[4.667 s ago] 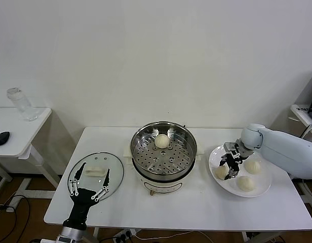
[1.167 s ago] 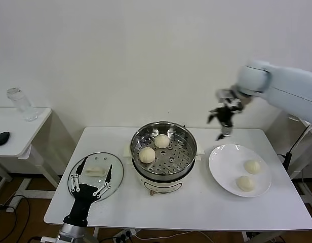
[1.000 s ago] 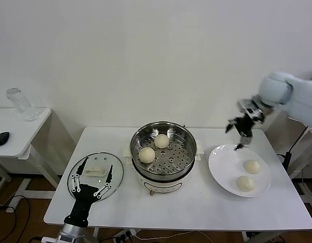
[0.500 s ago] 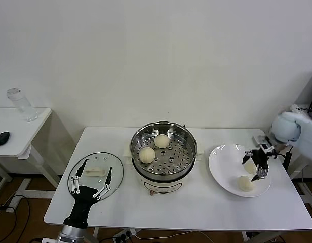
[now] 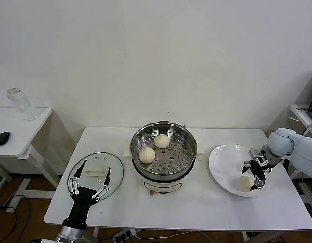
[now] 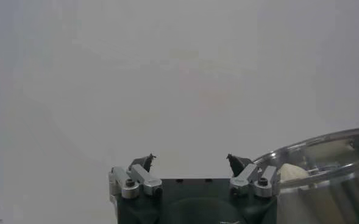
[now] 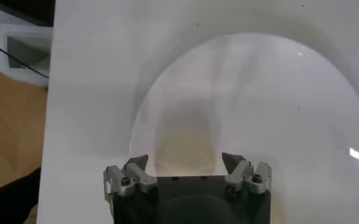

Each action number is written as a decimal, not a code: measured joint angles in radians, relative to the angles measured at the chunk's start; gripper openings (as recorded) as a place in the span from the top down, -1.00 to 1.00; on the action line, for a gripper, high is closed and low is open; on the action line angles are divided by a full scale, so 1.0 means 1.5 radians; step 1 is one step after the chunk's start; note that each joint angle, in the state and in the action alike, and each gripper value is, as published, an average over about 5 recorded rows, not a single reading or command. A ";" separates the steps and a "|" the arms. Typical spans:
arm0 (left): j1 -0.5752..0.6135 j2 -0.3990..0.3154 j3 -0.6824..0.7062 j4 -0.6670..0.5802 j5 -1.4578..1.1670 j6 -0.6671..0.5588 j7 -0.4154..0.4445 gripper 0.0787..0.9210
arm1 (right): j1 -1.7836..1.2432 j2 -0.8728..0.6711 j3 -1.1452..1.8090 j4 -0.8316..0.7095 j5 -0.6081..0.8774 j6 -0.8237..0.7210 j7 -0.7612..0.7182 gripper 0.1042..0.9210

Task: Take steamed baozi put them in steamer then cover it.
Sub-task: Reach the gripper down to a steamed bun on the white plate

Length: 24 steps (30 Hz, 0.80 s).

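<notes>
Right gripper [image 5: 252, 174], fingers apart, straddles a soft bun [image 5: 244, 183] on the plate [image 5: 223, 161]; grip its sides gently

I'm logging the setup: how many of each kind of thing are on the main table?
Steamed baozi: 4 seen, 2 in the steamer, 2 on the plate.
Steamer: 1
Cover: 1, at the left gripper
Plate: 1
Total: 7
</notes>
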 measured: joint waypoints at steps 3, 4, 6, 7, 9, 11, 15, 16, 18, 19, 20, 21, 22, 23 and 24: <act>0.000 0.000 -0.001 0.001 0.000 -0.001 0.000 -0.77 | -0.010 0.004 0.005 -0.005 -0.002 -0.001 0.005 -0.76; 0.000 0.000 -0.001 0.001 0.000 -0.001 0.000 -0.77 | -0.013 0.005 0.007 -0.007 -0.003 -0.001 0.005 -0.76; 0.000 0.001 -0.003 0.001 0.000 -0.001 0.000 -0.77 | -0.018 0.006 0.010 -0.009 -0.005 -0.002 0.007 -0.75; 0.000 0.002 -0.003 0.001 0.000 -0.001 -0.001 -0.77 | -0.020 0.007 0.012 -0.010 -0.006 -0.003 0.007 -0.74; 0.000 0.003 -0.005 0.001 0.000 -0.001 -0.001 -0.77 | -0.023 0.008 0.014 -0.011 -0.007 -0.004 0.008 -0.69; 0.000 0.004 -0.006 0.001 0.000 -0.001 -0.001 -0.77 | -0.024 0.009 0.015 -0.011 -0.009 -0.005 0.008 -0.64; 0.000 0.004 -0.008 0.000 0.000 -0.001 -0.001 -0.77 | -0.027 0.009 0.018 -0.010 -0.011 -0.008 0.008 -0.49; 0.001 0.004 -0.008 0.001 -0.001 -0.002 -0.001 -0.77 | -0.027 0.009 0.018 -0.010 -0.011 -0.009 0.009 -0.46; 0.002 0.004 -0.009 0.001 -0.001 -0.003 -0.001 -0.77 | -0.027 0.008 0.019 -0.008 -0.012 -0.010 0.009 -0.40; 0.002 0.004 -0.009 0.002 -0.001 -0.003 -0.001 -0.77 | -0.027 0.007 0.019 -0.007 -0.012 -0.011 0.008 -0.37; 0.002 0.004 -0.009 0.002 -0.001 -0.003 -0.001 -0.77 | -0.026 0.007 0.019 -0.006 -0.011 -0.011 0.008 -0.35; 0.002 0.004 -0.009 0.001 -0.001 -0.003 -0.001 -0.77 | -0.025 0.006 0.019 -0.005 -0.011 -0.012 0.008 -0.33; 0.002 0.004 -0.009 0.001 -0.001 -0.003 -0.001 -0.77 | -0.024 0.006 0.019 -0.003 -0.010 -0.012 0.007 -0.32; 0.002 0.004 -0.009 0.000 -0.001 -0.003 -0.001 -0.77 | -0.022 0.005 0.018 -0.001 -0.009 -0.013 0.006 -0.31; 0.002 0.004 -0.009 -0.001 -0.001 -0.003 -0.001 -0.77 | -0.019 0.005 0.016 0.001 -0.008 -0.013 0.005 -0.30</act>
